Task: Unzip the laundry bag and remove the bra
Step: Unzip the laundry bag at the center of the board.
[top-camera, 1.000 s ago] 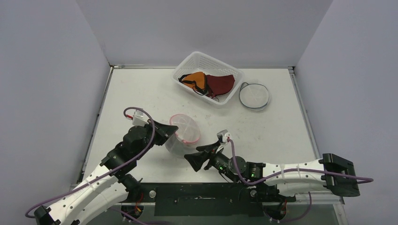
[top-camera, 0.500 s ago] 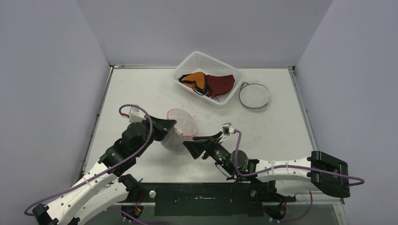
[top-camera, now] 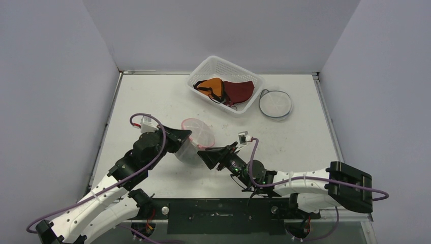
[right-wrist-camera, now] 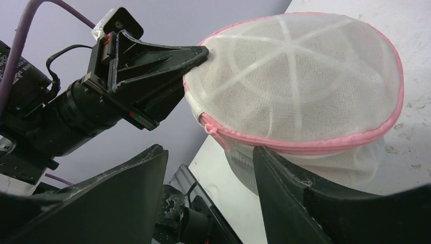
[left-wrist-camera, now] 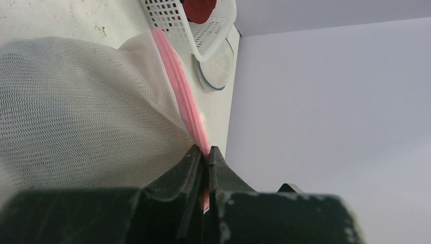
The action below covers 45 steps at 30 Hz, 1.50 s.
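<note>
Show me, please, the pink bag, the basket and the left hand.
pink bag (right-wrist-camera: pixel 300 76): right wrist view, on its mesh top.
basket (top-camera: pixel 199 69): top view, on its left rim.
left hand (left-wrist-camera: pixel 204 152): left wrist view, between its shut fingertips.

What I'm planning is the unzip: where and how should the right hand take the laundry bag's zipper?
Pinch the small pink tab at the zipper's near end, probably the pull. Approach from below, jaws straddling the seam: the left hand holds the laundry bag's rim above, leaving that end exposed and facing the open right hand.
</note>
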Motion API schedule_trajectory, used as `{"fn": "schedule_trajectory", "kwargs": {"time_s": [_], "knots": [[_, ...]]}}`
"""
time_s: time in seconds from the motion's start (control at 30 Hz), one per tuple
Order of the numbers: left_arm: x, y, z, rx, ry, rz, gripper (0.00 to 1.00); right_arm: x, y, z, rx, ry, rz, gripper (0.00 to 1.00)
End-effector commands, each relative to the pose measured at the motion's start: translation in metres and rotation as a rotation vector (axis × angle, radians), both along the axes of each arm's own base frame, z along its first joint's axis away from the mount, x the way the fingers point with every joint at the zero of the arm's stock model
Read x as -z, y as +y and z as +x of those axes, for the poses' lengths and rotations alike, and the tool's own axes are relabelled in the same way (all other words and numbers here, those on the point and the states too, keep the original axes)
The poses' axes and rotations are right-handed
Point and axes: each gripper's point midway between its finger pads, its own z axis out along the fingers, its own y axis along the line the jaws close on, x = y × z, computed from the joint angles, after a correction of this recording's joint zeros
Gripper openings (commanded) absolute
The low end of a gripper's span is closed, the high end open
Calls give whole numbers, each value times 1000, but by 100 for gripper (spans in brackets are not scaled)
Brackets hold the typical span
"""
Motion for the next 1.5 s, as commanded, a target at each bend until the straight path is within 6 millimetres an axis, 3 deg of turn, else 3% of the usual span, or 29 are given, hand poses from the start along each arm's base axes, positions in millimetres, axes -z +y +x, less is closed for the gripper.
{"fn": "schedule_trajectory", "kwargs": {"time_s": [0.0,0.3,0.77,1.1,1.47], "knots": [[-41,-7,1,16,-80,-99,0,-36,5,3,-10,-28,116,61],[-42,-9,0,26,-82,-110,0,-33,12,8,-30,-12,119,54],[-50,-6,2,10,-103,-114,0,-29,19,6,-81,21,152,59],[-53,-3,2,0,-109,-116,0,-28,20,7,-98,32,177,57],[-50,-6,0,14,-106,-121,0,-28,17,8,-93,25,193,47]]}}
